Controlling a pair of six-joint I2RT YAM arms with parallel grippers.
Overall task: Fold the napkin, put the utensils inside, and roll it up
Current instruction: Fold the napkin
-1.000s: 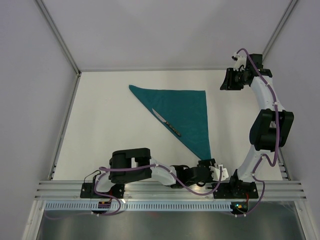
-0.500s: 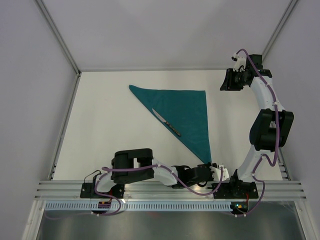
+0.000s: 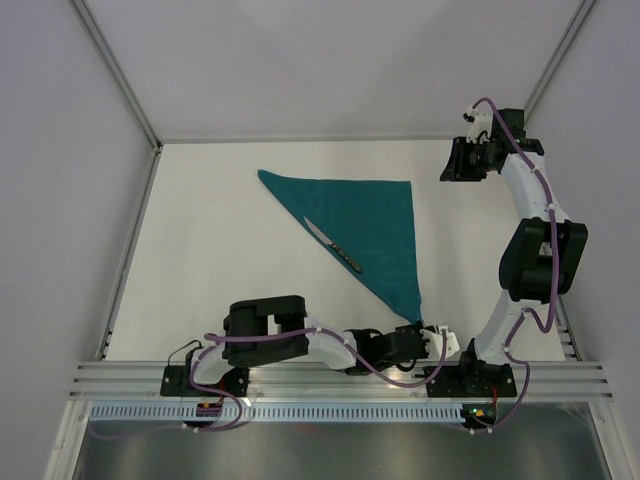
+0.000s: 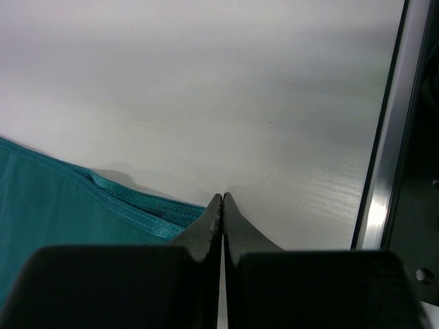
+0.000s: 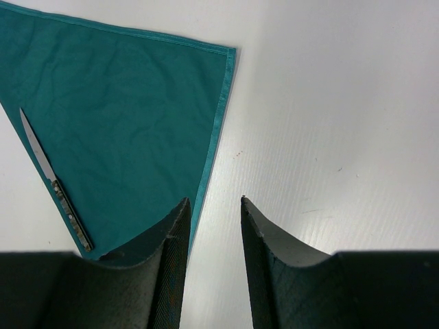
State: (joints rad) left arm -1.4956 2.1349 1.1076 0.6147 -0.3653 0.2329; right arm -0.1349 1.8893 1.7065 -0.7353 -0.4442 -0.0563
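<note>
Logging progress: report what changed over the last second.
Only the left arm shifted slightly, elbow edging right, its shut jaws at the napkin's near corner; whether they pinch it is unclear. Napkin, knife and the right arm, jaws open, stayed put.

I look out over a plain white tabletop (image 3: 220,250), matte, with a faint linear grain that shows close up in the right wrist view. Pale lavender-grey wall panels close it in on my left (image 3: 60,200), at the back (image 3: 330,60) and on my right (image 3: 610,150). Slim aluminium posts (image 3: 115,75) run up the two far corners. A thin metal strip (image 3: 130,250) edges the tabletop on my left. Along the near edge lies a ribbed aluminium rail (image 3: 330,375), with a slotted white cable duct (image 3: 330,410) below it, then a dull grey metal sheet (image 3: 330,450). The light is soft and even, shadows are faint, and a rail (image 4: 384,137) at the right of the left wrist view catches a bright glint.
</note>
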